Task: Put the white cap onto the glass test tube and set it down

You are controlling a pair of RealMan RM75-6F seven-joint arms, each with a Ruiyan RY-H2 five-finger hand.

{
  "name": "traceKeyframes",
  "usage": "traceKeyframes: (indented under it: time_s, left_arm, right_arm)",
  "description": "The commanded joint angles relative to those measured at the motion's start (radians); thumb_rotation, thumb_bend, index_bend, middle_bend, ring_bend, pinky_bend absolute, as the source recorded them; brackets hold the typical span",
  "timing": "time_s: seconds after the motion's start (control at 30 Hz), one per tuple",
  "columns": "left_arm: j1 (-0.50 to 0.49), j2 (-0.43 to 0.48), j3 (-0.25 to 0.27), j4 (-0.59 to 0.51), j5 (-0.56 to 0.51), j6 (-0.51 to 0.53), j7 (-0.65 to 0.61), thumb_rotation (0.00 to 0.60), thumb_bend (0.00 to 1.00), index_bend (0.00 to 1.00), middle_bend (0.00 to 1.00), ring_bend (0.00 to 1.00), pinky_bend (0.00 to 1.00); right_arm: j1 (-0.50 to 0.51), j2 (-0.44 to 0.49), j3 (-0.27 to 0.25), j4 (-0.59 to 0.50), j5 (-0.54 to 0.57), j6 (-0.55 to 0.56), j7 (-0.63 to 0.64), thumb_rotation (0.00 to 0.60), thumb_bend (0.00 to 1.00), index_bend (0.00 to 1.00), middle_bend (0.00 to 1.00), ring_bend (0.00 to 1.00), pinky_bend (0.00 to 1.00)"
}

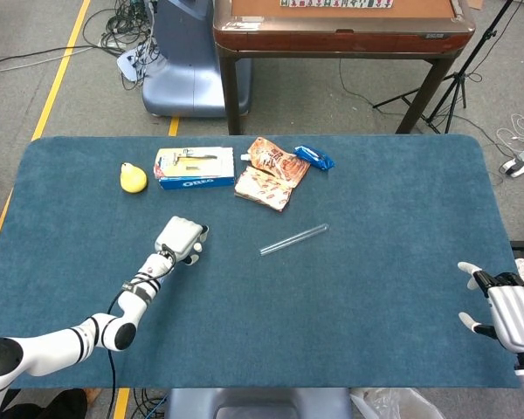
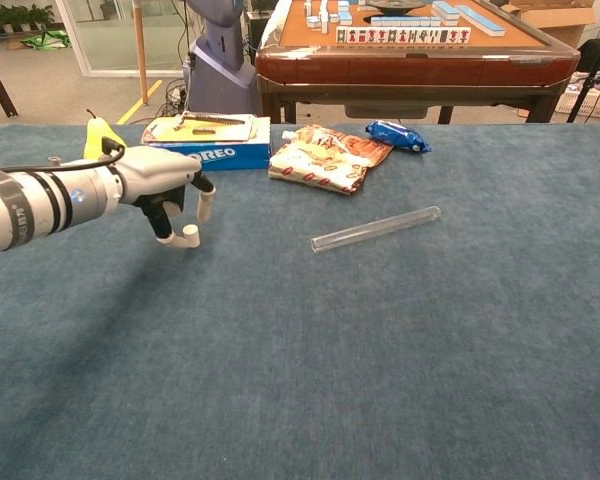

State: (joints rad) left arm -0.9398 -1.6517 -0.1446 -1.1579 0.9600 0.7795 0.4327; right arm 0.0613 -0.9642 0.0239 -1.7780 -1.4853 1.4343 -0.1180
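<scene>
The white cap [image 2: 191, 235] stands on the blue table cloth [image 2: 380, 340] at the left. My left hand [image 2: 165, 190] hovers right over it, with its thumb low beside the cap and a finger [image 2: 206, 204] just above; the cap still rests on the cloth. In the head view the cap shows just beside the left hand's fingers. The glass test tube [image 1: 293, 239] lies on its side mid-table, also seen as the test tube [image 2: 376, 229] in the chest view, well to the right of the left hand. My right hand [image 1: 506, 312] is open at the table's right edge, holding nothing.
Along the far side lie a yellow pear [image 1: 133, 177], an Oreo box [image 1: 195, 168], an orange snack packet [image 1: 271, 172] and a small blue wrapper [image 1: 314, 157]. A wooden mahjong table [image 1: 341, 30] stands behind the table.
</scene>
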Motion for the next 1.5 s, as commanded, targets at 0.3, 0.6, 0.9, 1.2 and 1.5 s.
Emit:
traceKeyframes:
  time_s: [0.3,0.6,0.9,1.2,1.5]
  left_arm:
    - [-0.011,-0.013,-0.005,0.016,-0.011,-0.018,0.014,0.600,0.18,0.46,1.00,1.00,1.00]
    - [-0.017,-0.020,-0.005,0.034,-0.012,-0.030,0.018,0.600,0.21,0.47,0.99,1.00,1.00]
    - [-0.016,-0.019,-0.005,0.047,-0.008,-0.033,0.012,0.600,0.24,0.47,0.99,1.00,1.00]
    - [-0.018,-0.021,-0.003,0.053,-0.007,-0.044,0.013,0.600,0.26,0.50,0.99,1.00,1.00]
    - [-0.020,-0.023,-0.004,0.054,-0.004,-0.043,0.011,0.600,0.30,0.52,0.99,1.00,1.00]
  right_arm:
    - [-0.005,-0.001,0.000,0.006,0.003,0.004,0.006,0.600,0.13,0.25,0.45,0.51,0.33]
    - [-0.005,-0.002,0.002,0.010,0.008,0.001,0.008,0.600,0.13,0.25,0.45,0.51,0.33]
    - [-0.002,-0.005,0.004,0.010,0.012,-0.005,0.007,0.600,0.13,0.25,0.46,0.52,0.33]
    - [-0.003,-0.005,0.004,0.008,0.014,-0.005,0.004,0.600,0.13,0.25,0.46,0.52,0.33]
    - [-0.007,-0.005,0.003,0.009,0.013,-0.001,0.007,0.600,0.13,0.25,0.46,0.53,0.33]
